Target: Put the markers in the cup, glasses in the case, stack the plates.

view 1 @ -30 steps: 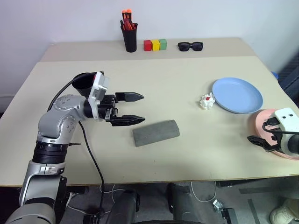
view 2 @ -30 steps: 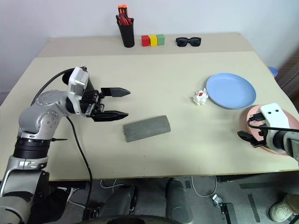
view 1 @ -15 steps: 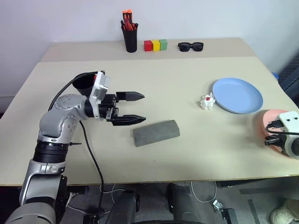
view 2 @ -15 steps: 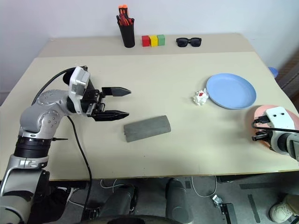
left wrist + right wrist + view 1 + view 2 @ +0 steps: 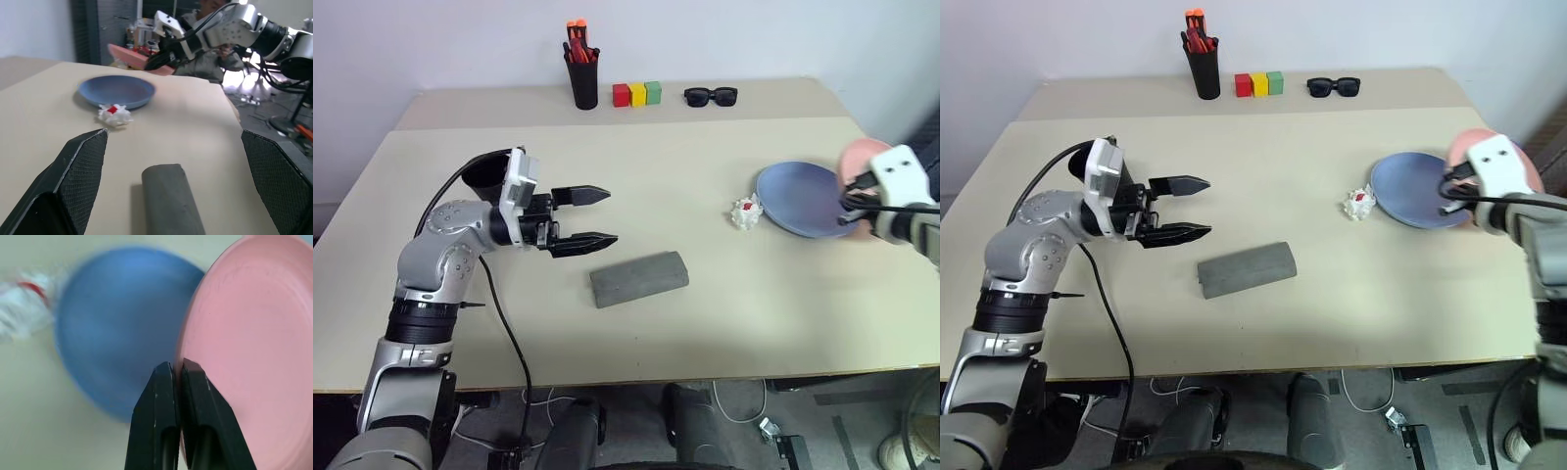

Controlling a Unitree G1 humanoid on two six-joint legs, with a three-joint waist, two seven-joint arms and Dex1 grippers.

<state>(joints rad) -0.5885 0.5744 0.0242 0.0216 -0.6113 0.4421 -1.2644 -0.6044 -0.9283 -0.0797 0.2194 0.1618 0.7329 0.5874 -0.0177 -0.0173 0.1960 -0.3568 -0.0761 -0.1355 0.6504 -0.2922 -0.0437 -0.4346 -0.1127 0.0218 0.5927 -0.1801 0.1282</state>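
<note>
**Two plates, one lifted, one on the worktop**

Two plates sit at the 3 o'clock side of the scene. Pinched at its rim between the pressed-together black fingers of the right hand [image 5: 177, 374], the pink plate [image 5: 254, 342] is held up off the worktop [image 5: 705, 196] — it hangs at the far right edge of the blue plate [image 5: 803, 199], partly over it. The blue plate lies flat on the worktop, and a small crumpled white scrap with a red spot [image 5: 745, 212] rests just beside it at its 9 o'clock.

At 9 o'clock the left hand [image 5: 597, 215] hovers above the worktop with its fingers spread wide, gripping nothing, pointing toward 3 o'clock. The grey case [image 5: 639, 279] lies closed on the worktop just beyond those fingertips, toward 5 o'clock from them. The wide black cup [image 5: 487, 174] stands behind the left wrist.

Along the 12 o'clock edge stand a slim black pen cup with red-orange pens [image 5: 583, 70], three small blocks — red, yellow, green [image 5: 637, 94] — and black sunglasses [image 5: 711, 95].
</note>
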